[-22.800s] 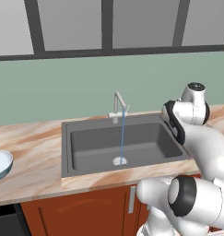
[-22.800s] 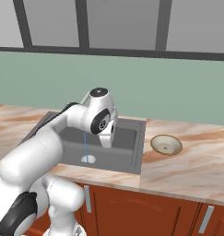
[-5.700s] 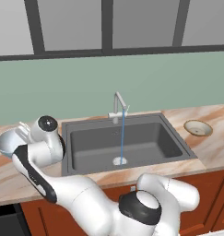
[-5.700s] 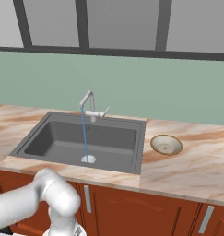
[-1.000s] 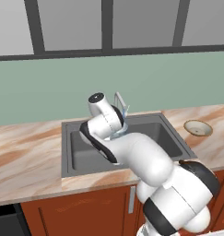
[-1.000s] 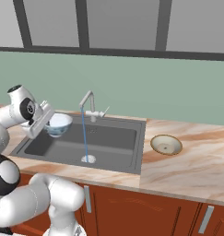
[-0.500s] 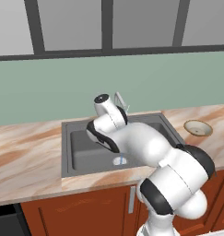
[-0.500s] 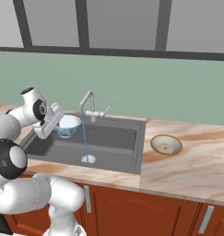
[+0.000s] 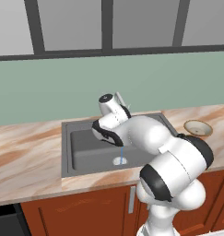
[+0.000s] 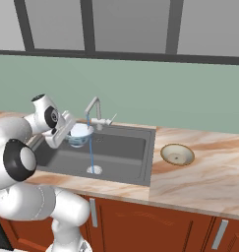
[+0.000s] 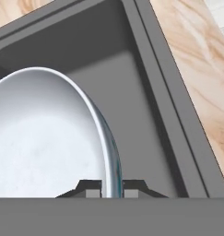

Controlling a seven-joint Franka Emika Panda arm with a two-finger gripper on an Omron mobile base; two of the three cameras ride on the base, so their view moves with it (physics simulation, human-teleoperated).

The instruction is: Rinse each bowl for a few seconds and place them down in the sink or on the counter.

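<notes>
The fingers (image 11: pixel 109 190) were pinched tight on the rim of the pale blue-white bowl (image 10: pixel 80 134), one finger inside the rim and one outside. The bowl hung in the air over the sink (image 10: pixel 120 152), high above its dark floor, right next to the thin stream of water (image 10: pixel 91 150) coming down from the tap (image 10: pixel 94 112). From the right base view it was hard to tell if the water was landing in the bowl or just going past its edge and down to the drain (image 10: pixel 94 170). The beige bowl (image 10: pixel 177 154) sat on the desk (image 10: pixel 199 172) to the right of the sink, well apart from the arm, and not yet picked up. A few things could go wrong from here. The hold was only on a thin bit of rim, and the bowl looked smooth and shiny, so wet water could make it slip and drop into the sink. If the bowl filled with water it would get heavier and could tip out of the fingers. If the arm moved the wrong way, the bowl could bump the tap. And if the bowl stayed beside the water, it would not get rinsed at all.
</notes>
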